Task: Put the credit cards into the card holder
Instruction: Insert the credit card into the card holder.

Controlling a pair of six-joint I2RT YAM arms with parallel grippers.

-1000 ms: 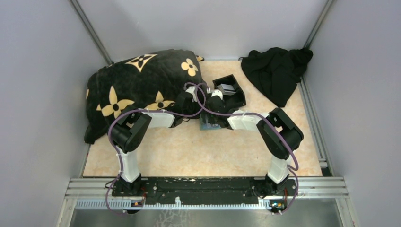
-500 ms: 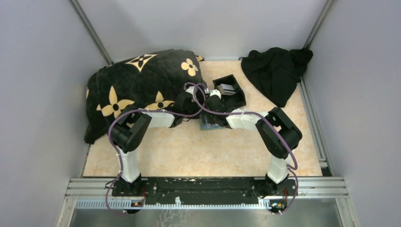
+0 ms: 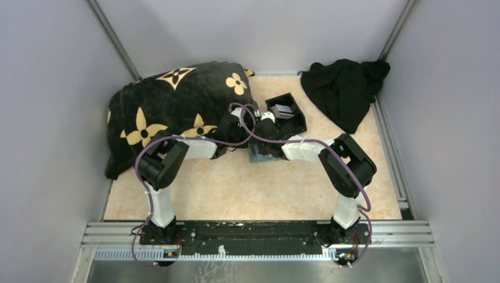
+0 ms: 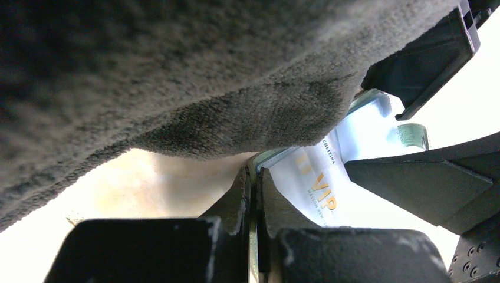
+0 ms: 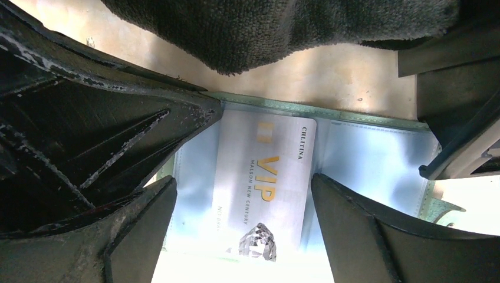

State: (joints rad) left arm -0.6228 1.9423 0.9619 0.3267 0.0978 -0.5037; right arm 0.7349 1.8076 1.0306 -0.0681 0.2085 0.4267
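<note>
The card holder (image 5: pixel 330 112) is a sage-green sleeve with clear pockets, held just above the table between the two arms (image 3: pixel 259 155). My left gripper (image 4: pixel 253 177) is shut on its thin green edge. A silvery credit card (image 5: pixel 265 177) with gold "VIP" lettering lies flat against the holder's clear inner face, and it also shows in the left wrist view (image 4: pixel 315 186). Whether it sits under the plastic I cannot tell. My right gripper (image 5: pixel 243 183) is open, one finger on each side of the card, neither finger touching it.
A black open-topped box (image 3: pixel 287 111) stands just behind the grippers. A dark flower-patterned blanket (image 3: pixel 171 106) fills the left back, and its edge hangs right over the holder (image 4: pixel 236 112). A black cloth (image 3: pixel 345 88) lies at the back right corner.
The right arm has edged slightly to the left. The left gripper and the holder have not moved.
</note>
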